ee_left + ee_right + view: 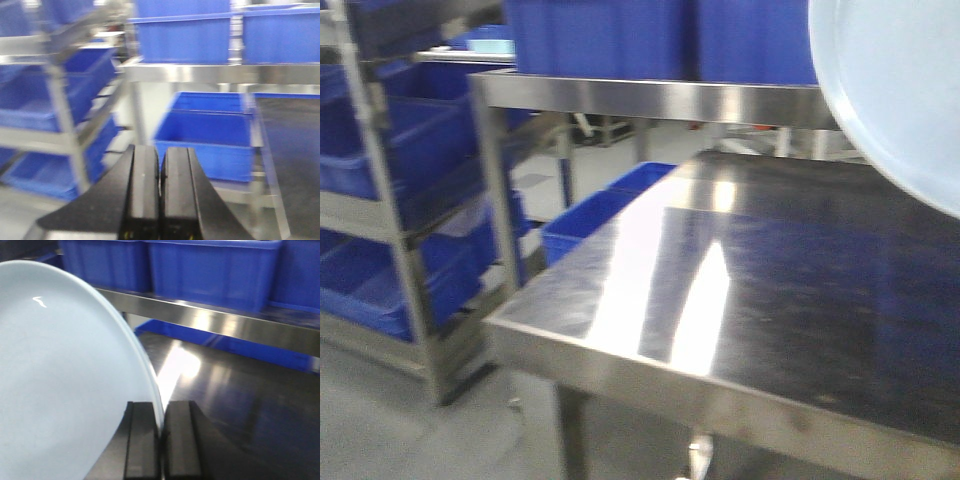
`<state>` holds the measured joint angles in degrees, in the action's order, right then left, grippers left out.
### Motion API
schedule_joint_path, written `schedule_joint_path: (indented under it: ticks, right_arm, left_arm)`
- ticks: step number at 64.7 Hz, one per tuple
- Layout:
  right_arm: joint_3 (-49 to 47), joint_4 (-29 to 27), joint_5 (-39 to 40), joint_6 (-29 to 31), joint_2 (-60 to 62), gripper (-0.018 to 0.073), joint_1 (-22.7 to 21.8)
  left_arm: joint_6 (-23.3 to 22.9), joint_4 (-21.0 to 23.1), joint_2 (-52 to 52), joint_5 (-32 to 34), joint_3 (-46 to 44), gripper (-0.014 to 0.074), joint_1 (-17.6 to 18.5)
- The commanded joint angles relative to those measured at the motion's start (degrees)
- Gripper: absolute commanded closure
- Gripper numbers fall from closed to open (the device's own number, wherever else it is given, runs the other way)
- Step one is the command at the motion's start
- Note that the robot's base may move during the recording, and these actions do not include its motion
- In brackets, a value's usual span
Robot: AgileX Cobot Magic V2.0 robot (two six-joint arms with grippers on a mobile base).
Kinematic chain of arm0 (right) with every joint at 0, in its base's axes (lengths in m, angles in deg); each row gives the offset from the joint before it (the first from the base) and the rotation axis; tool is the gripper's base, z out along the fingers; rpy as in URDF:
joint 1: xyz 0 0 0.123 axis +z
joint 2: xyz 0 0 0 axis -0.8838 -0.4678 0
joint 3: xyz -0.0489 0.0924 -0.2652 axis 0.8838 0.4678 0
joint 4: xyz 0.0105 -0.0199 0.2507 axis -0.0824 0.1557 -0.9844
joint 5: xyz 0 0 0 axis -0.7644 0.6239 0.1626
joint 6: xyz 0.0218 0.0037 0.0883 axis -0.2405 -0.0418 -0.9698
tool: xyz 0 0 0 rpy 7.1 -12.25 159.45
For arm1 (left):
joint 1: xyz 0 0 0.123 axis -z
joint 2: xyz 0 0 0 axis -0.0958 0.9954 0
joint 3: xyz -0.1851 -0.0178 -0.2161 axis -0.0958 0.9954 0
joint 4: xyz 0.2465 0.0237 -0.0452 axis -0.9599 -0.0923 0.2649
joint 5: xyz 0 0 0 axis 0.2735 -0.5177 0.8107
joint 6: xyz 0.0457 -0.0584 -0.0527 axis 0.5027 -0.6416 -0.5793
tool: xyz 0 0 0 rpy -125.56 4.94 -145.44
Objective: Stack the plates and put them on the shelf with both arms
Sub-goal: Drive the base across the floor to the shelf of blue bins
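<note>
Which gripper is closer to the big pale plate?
Right. The right gripper is pinching the plate by its rim. The left gripper is shut on nothing, pointing at blue crates, with no plate in its view.
</note>
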<state>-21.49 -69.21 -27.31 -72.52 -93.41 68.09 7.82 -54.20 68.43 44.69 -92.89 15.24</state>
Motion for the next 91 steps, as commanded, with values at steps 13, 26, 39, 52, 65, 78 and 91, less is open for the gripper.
schedule_joint_path:
  ticks: [13,26,39,52,65,78,91]
  right_arm:
    - [-1.7,0.1,5.6,-0.1,-0.3,0.0507,-0.3]
    - [-1.7,0.1,5.6,-0.1,-0.3,0.0507,-0.3]
    - [-1.7,0.1,5.6,-0.1,-0.3,0.0507,-0.3]
    - [-1.7,0.1,5.6,-0.1,-0.3,0.0507,-0.3]
    - [-1.7,0.1,5.7,-0.1,-0.3,0.0507,-0.3]
    - [-1.7,0.1,5.7,-0.1,-0.3,0.0507,-0.3]
    - [-1.7,0.1,5.7,-0.1,-0.3,0.0507,-0.3]
  left_arm:
    - [-0.2,0.6,0.6,5.3,-1.8,0.0514,0.1]
    - [-0.2,0.6,0.6,5.3,-1.8,0.0514,0.1]
    - [-0.2,0.6,0.6,5.3,-1.8,0.0514,0.1]
    - [-0.2,0.6,0.6,5.3,-1.8,0.0514,0.1]
    - [-0.2,0.6,0.6,5.3,-1.8,0.0514,0.1]
    - [-0.2,0.6,0.6,5.3,-1.8,0.0514,0.1]
    - [-0.2,0.6,0.6,5.3,-1.8,0.0514,0.1]
